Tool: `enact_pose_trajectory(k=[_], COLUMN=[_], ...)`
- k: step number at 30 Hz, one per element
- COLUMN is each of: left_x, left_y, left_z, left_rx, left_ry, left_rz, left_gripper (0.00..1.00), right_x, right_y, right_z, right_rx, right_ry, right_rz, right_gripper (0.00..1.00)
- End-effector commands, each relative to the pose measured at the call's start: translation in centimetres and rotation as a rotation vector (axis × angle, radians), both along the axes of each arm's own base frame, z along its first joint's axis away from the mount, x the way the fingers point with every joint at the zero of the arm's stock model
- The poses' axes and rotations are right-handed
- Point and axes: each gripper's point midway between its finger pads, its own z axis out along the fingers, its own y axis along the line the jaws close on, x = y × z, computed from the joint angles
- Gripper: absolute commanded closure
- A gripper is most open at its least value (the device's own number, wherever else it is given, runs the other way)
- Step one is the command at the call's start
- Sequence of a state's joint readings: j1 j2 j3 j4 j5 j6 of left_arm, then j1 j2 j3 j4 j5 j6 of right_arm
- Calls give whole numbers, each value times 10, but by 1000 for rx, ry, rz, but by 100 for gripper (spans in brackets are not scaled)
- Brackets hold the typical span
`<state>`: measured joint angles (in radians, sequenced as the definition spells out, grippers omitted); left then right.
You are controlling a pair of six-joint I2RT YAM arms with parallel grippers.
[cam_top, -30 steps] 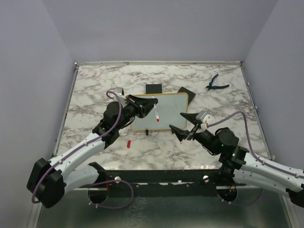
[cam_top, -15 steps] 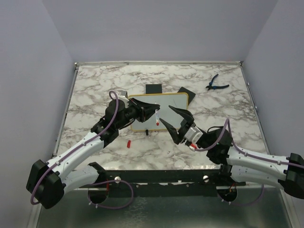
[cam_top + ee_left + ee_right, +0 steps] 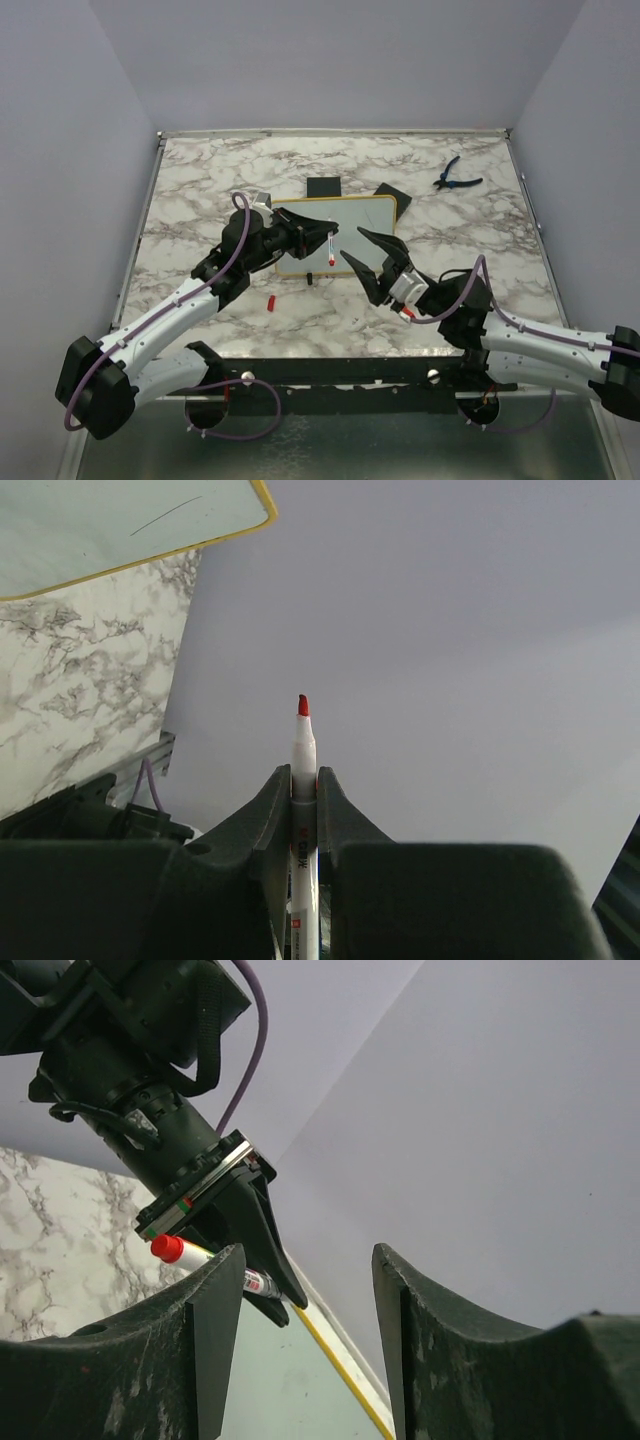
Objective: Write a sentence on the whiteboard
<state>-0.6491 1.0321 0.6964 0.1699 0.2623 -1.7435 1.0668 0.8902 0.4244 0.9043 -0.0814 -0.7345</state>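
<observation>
Fingers of the left gripper (image 3: 305, 780) are pinching tight on a red-tipped marker (image 3: 303, 742), with the tip sticking out beyond them and showing against the wall, off the board. From above, this gripper is hanging over the near left part of the whiteboard (image 3: 365, 222), which is lying near the middle of the marble table (image 3: 200, 180). One thin, short stroke (image 3: 165, 517) is showing on its white surface. The right gripper (image 3: 366, 254) is reaching in over the board's near right part, jaws spread wide and gripping nothing. A small red cap (image 3: 271, 301) is lying near and left of the board, two black squares (image 3: 323, 187) are sitting at its far edge, and blue pliers (image 3: 457, 176) are lying far right.
</observation>
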Motion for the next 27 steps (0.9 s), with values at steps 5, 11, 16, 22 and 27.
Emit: enact_pose_trajectory(k=[5, 11, 16, 22, 27], left_x=[-2, -3, -3, -5, -7], left_y=[-3, -4, -5, -5, -5], left_z=[17, 17, 12, 4, 3], left_rx=[-38, -51, -43, -36, -44], left_ry=[-10, -2, 5, 24, 33], left_rz=[-24, -31, -35, -42, -48], left_gripper=[100, 100, 100, 100, 100], right_x=[4, 6, 8, 9, 9], right_y=[14, 26, 34, 42, 49], right_z=[-37, -42, -34, -24, -22], right_rx=[-107, -134, -138, -112, -110], right_ry=[75, 65, 27, -21, -28], right_rz=[10, 16, 17, 23, 39], right_gripper=[46, 47, 48, 54, 61])
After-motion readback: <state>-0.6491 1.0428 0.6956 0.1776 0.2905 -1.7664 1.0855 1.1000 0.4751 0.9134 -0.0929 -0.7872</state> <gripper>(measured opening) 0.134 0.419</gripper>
